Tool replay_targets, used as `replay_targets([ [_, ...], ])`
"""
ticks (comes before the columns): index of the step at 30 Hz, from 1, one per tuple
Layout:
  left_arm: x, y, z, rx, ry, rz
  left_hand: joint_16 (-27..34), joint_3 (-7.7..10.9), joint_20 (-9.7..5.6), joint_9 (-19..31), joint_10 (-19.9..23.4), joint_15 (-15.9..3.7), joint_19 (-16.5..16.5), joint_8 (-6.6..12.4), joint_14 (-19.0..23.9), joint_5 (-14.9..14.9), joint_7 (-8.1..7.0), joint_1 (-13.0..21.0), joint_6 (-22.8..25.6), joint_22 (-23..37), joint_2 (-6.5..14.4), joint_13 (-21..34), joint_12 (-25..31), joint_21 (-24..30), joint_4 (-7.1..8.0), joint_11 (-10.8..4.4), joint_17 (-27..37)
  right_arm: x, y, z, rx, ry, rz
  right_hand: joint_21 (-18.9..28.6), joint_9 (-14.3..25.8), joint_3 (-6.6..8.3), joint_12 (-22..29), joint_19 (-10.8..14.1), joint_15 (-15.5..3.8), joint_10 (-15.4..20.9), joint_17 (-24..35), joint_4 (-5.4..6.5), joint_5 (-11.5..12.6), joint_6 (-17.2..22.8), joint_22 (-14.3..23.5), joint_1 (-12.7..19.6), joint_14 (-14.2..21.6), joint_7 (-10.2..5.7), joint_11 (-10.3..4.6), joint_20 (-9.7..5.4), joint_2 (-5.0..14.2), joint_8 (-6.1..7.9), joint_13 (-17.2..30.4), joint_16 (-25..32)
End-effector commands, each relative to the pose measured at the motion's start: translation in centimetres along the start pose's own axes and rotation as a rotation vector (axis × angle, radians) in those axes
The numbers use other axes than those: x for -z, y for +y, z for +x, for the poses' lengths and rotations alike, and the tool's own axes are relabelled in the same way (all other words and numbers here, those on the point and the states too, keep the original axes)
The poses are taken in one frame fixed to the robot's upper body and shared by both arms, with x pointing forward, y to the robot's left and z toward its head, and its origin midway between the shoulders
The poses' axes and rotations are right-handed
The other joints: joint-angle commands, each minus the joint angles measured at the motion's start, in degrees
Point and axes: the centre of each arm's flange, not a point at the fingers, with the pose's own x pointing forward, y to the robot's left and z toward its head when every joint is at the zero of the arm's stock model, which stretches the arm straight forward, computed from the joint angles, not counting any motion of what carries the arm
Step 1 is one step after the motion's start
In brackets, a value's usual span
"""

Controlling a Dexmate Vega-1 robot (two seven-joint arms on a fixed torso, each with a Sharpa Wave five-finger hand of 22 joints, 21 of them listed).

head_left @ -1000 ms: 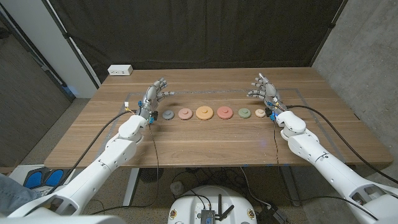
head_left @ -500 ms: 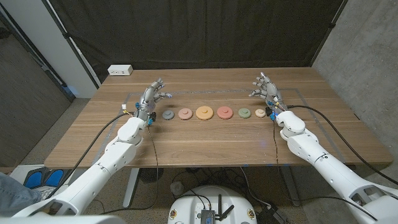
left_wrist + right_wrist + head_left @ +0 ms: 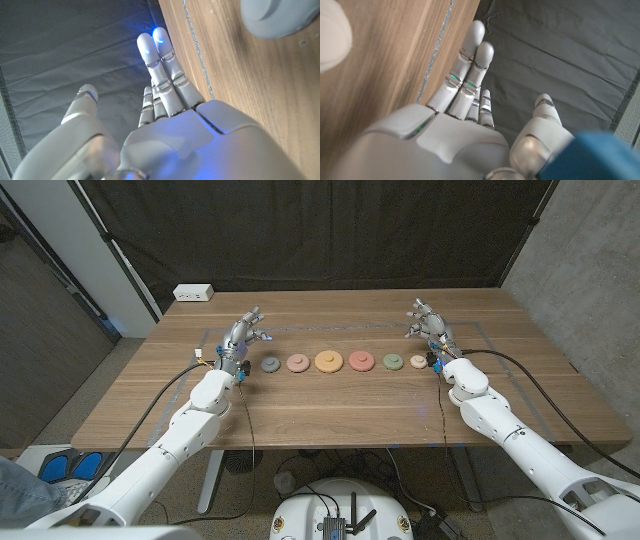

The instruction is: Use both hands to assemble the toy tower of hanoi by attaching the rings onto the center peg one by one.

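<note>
Head view: six rings lie in a row between the hands, from grey ring point(image 3: 270, 364) beside the left hand point(image 3: 241, 338) to cream ring point(image 3: 418, 361) beside the right hand point(image 3: 428, 326); both hands' fingers spread, empty.
Left wrist view: left hand point(image 3: 165, 130) fingers extended, holding nothing; grey ring point(image 3: 280, 17) lies off to the side of the fingertips.
Right wrist view: right hand point(image 3: 465, 125) fingers extended, empty; cream ring point(image 3: 332, 42) beside them.

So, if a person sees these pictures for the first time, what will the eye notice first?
Most likely the row of coloured rings across the middle of the wooden table, grey at the robot's left end. Next, the two white arms: the left hand and the right hand stand at the row's ends, fingers apart, holding nothing.
</note>
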Motion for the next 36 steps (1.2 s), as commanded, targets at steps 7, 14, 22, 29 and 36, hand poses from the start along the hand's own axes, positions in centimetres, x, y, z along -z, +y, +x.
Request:
replay_targets([
  [7,0.9,-0.1,-0.7,-0.049,0.014,-0.002,0.8,0.09,-1.35,0.3,-2.7,-2.93,0.2,-0.35,0.0,0.4,-1.53,0.8,0.0,-0.5,-0.3,0.3,-1.2,0.3,0.3,-1.08,0.9,-0.2,0.7,-1.0,0.11,0.01,-0.075,4.8,0.3,1.68,0.4,3.5,-1.57,3.6,7.4,0.15,0.3,5.4,4.4,1.0,1.5,-0.41,-0.96,-1.5,-0.89,1.54,1.7,7.2],
  [14,0.7,0.0,-0.8,-0.032,0.012,0.008,1.3,0.13,-1.26,0.3,-4.8,-2.87,0.2,-0.6,-0.2,0.4,-2.06,1.3,-0.9,-1.0,-0.6,0.4,-1.7,0.4,0.26,-2.36,1.3,-0.2,0.9,-1.3,0.126,0.026,-0.086,6.7,0.5,2.57,0.3,4.9,-1.53,5.0,7.6,-0.11,0.4,8.6,6.5,1.8,3.6,-1.04,-2.01,-1.55,-1.95,2.32,2.5,12.2],
  [22,0.6,0.1,-0.7,-0.025,0.012,0.044,1.7,0.38,-1.26,0.3,-5.6,-2.75,-0.3,-0.54,-0.6,0.8,-2.98,3.0,-1.0,-1.4,-1.1,0.5,-1.5,0.4,-0.35,-3.19,1.2,0.1,0.9,-1.3,0.109,0.034,-0.086,6.8,1.1,3.69,-0.7,4.3,-1.46,3.4,7.6,-0.15,0.8,10.8,6.8,2.6,3.7,0.51,-2.73,-1.62,-1.97,3.11,3.3,15.4],
  [29,0.1,0.2,-0.8,-0.032,0.021,0.105,2.6,2.87,-1.74,0.4,-7.2,-2.81,-1.0,-0.67,-1.8,2.9,-3.43,10.9,-2.9,-2.1,-0.8,0.7,-1.3,0.7,-1.26,-4.23,1.0,-0.2,0.9,-1.5,0.117,0.034,-0.129,6.5,1.5,5.93,-1.0,3.4,-1.4,3.0,7.6,-1.14,2.2,10.0,6.6,6.4,2.7,0.45,-3.71,-1.64,-2.16,2.64,4.4,19.0],
  [36,-0.1,0.3,-0.7,-0.036,0.024,0.153,3.6,3.66,-2.51,0.5,-7.7,-2.84,-1.2,-0.7,-2.2,4.1,-3.75,15.7,-4.3,-2.4,-2.0,0.8,-1.1,1.2,-1.34,-4.72,1.0,-0.9,0.8,-1.7,0.134,0.044,-0.217,7.2,2.3,8.01,-1.6,3.3,-1.44,1.6,7.6,-1.55,3.7,8.0,7.2,11.7,1.0,0.19,-4.91,-1.68,-4.66,2.0,6.2,23.4],
])
